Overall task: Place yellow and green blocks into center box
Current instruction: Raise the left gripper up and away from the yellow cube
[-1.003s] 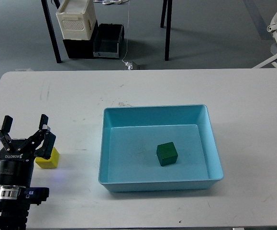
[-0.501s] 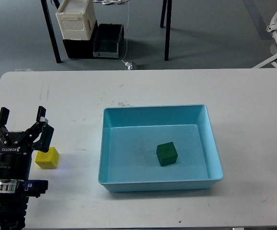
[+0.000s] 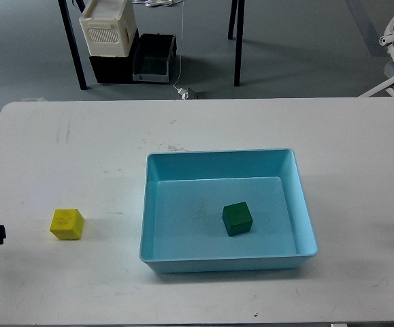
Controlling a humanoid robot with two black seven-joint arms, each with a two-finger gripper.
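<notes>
Head view is showing the green block (image 3: 237,219) sitting in the blue box (image 3: 304,204) while the yellow block (image 3: 67,224) is waiting on the white desk (image 3: 183,122), needing a grasp, with only part of one hand in view, so their opening cannot be told.

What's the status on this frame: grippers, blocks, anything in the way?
Only part of one gripper in view. Small green cube sits inside the light blue plastic box. Small yellow cube sits on the white table, left of the box. Path between them unobstructed.
</notes>
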